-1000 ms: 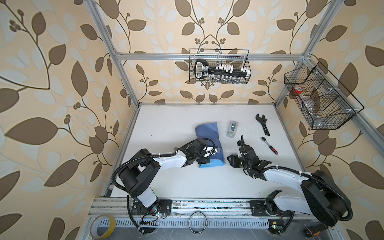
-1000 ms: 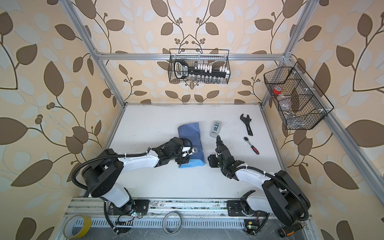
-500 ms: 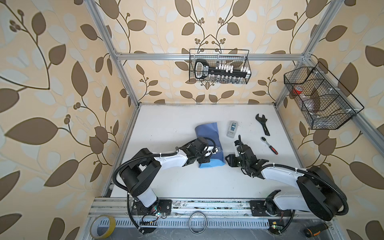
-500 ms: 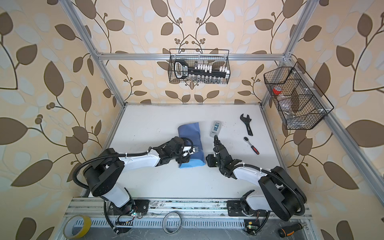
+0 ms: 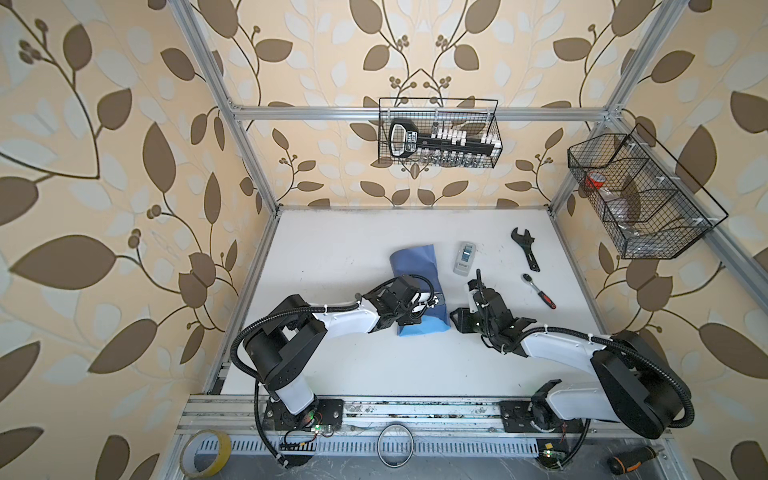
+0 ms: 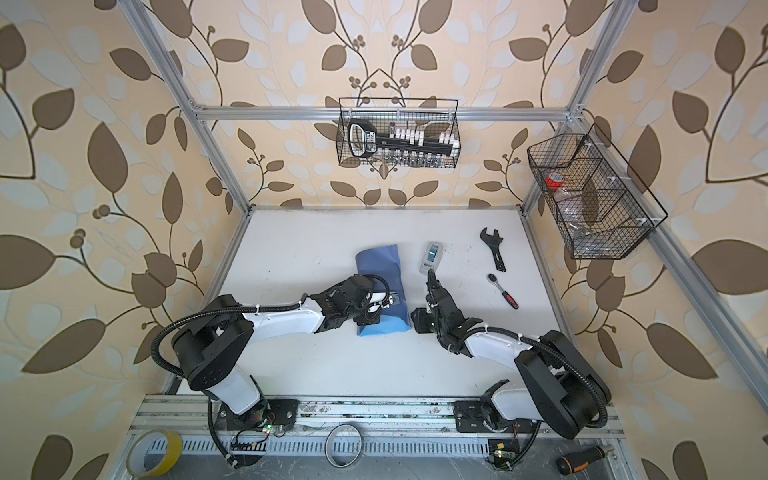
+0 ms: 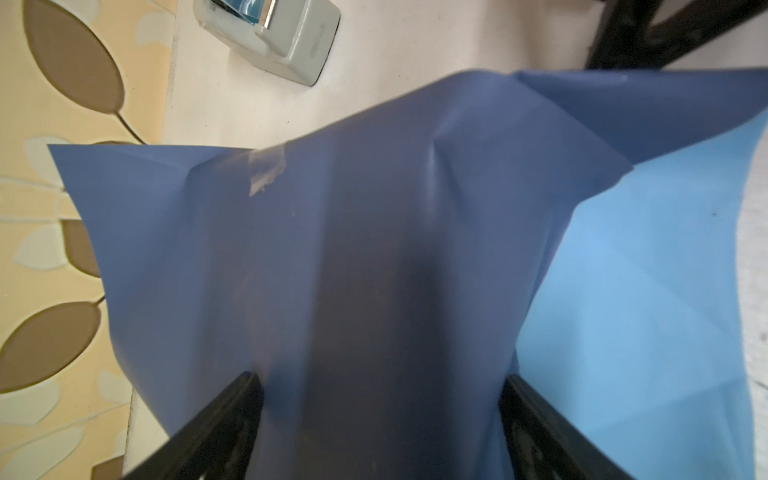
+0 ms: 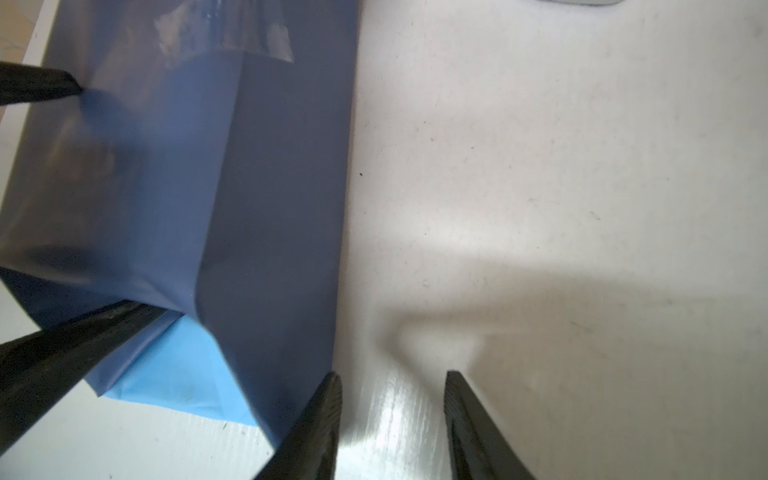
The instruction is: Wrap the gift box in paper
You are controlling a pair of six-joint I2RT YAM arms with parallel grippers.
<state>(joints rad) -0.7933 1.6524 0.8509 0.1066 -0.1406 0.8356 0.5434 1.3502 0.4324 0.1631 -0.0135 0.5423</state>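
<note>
Left gripper (image 7: 379,378) straddles the paper (image 7: 332,249) over the hidden gift box on the surface (image 5: 332,374), fingers (image 7: 224,415) wide, pressed to both sides; I want that clamp firm while the right gripper (image 8: 392,415), parted and empty, creases the loose end flap (image 8: 174,365) flat.

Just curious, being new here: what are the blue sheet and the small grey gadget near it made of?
Blue sheet: likely thin matte paper; it holds sharp creases. Grey gadget: probably moulded plastic, smooth with rounded edges and faint sheen.
</note>
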